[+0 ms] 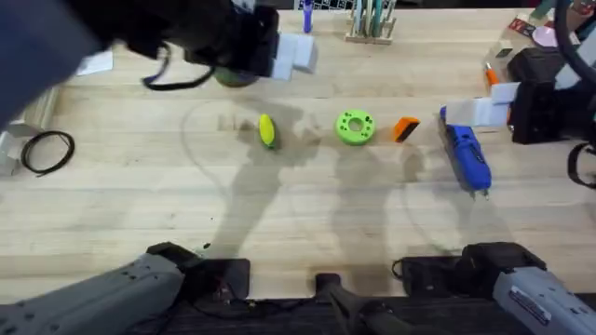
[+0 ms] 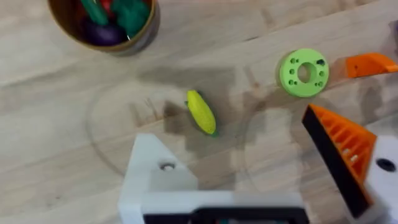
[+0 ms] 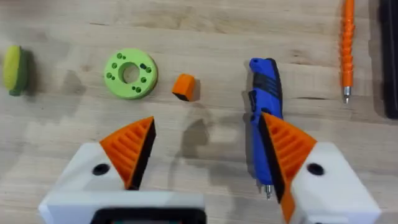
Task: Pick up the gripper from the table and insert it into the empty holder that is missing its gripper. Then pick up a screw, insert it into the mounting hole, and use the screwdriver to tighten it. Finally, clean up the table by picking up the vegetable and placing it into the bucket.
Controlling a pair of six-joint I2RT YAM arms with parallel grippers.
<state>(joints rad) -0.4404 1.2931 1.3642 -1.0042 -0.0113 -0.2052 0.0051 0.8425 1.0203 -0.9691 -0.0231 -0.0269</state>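
Overhead, the small yellow toy corn cob with a green end [image 1: 266,129] lies on the pale wooden table [image 1: 279,214], left of centre, with a green holed disc [image 1: 354,127] to its right and the small loose orange ribbed plastic finger [image 1: 405,128] just right of that. Farther right lies the blue pen-shaped powered screwdriver [image 1: 468,158], tip toward the lower edge. The left gripper [image 2: 249,168] hangs above the corn, jaws spread wide and holding nothing; its white angular mount block [image 2: 155,180] carries no orange finger, while the opposite side does. The round brown-orange tub [image 2: 106,25] sits at the upper left of the left wrist view. The right gripper [image 3: 205,155] hovers open and empty, one finger over the screwdriver. A thin orange stick-like tool [image 3: 347,43] lies at the upper right of the right wrist view.
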